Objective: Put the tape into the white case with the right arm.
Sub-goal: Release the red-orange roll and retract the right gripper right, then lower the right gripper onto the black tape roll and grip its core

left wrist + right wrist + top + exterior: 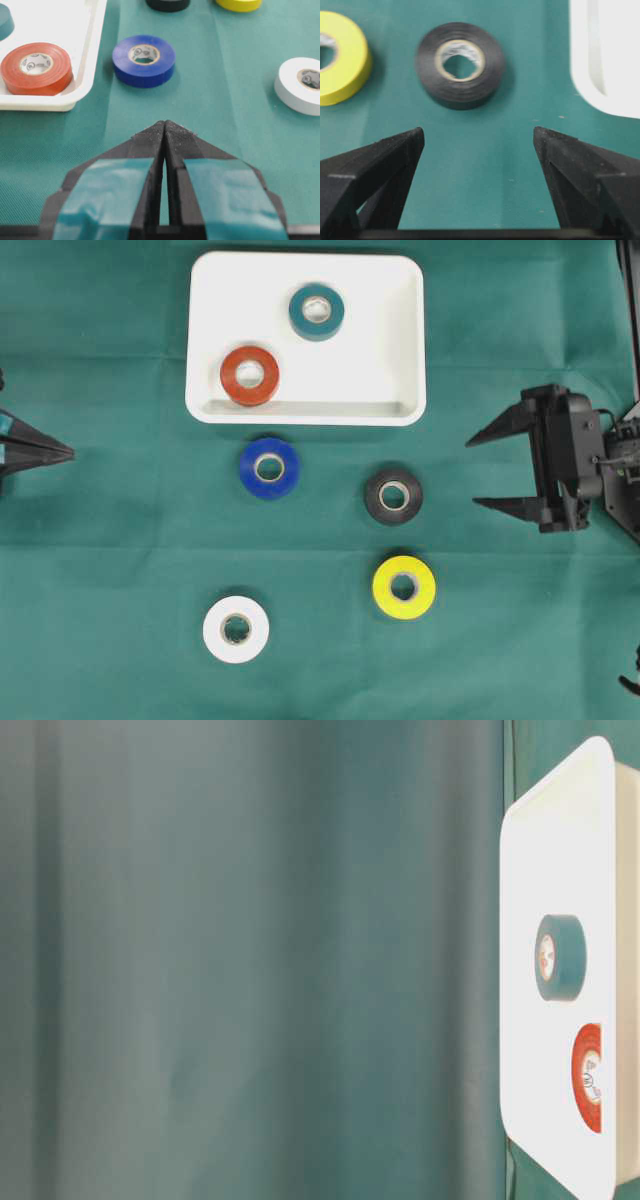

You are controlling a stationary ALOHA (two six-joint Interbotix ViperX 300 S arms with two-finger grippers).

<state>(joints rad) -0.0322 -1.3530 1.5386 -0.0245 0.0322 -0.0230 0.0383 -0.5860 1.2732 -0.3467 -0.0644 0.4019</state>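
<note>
- Overhead: right gripper (480, 472) spread wide, empty, beside black tape (393, 496); white case (305, 412) held red and teal rolls already.
- Left wrist: left gripper (164, 125) clenched, idle.
- Right wrist: risked nudging yellow tape (337, 57) if approached off-centre.

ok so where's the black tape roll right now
In the overhead view the black tape roll lies on the cloth right of centre, below the white case, between the blue roll and the open right pincer.

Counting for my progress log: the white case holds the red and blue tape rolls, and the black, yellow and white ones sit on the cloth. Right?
Not quite. In the overhead view the white case holds the red roll and a teal roll; the blue roll lies on the cloth with the others.
</note>
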